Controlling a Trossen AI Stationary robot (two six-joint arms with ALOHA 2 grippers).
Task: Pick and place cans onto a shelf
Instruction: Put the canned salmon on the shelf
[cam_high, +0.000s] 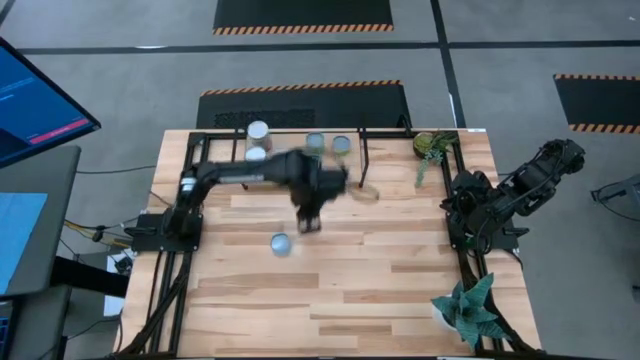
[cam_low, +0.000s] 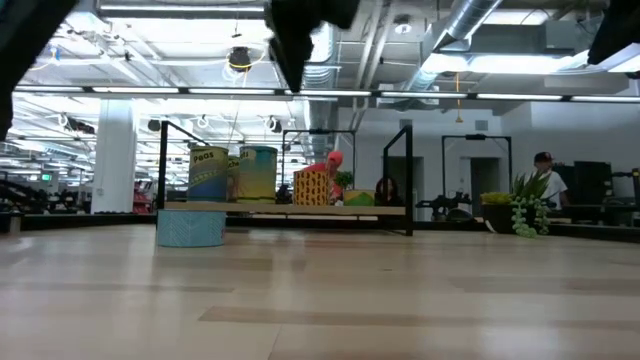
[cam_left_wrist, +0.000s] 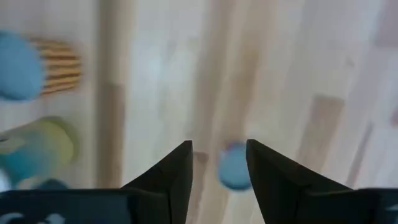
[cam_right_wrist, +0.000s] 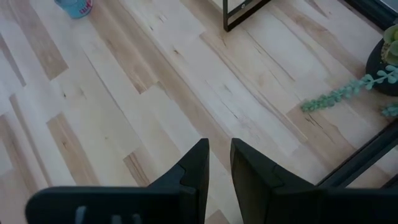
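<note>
Two jaws, left arm: spread apart with nothing between them; the left gripper (cam_high: 308, 222) hangs above the table a little left of centre in the overhead picture, blurred.
Left gripper, wrist picture: the left gripper (cam_left_wrist: 219, 163) shows its gap part open, and a small blue round top sits low in that gap, on the boards below, not touched.
Loose can: one pale blue can (cam_high: 281, 243) stands alone on the table (cam_high: 400, 290), just below and left of the left gripper in the overhead picture; it shows at the left of the table-level picture (cam_low: 191, 227) and in the top left corner of the right wrist picture (cam_right_wrist: 74, 6).
Shelf: the shelf (cam_high: 380, 165) runs along the upper edge of the table, with several cans already on it, one at the upper left (cam_high: 259, 130).
Right arm: the right gripper (cam_right_wrist: 218, 163) waits at the right edge of the table, jaws a narrow way apart, holding nothing.
Handling, as I judge it: a small tin, rigid and light; smooth sides may slip, so take it across the middle of the side wall, jaws square.
Risk: a low or off-centre pinch could tip it or roll it away.
</note>
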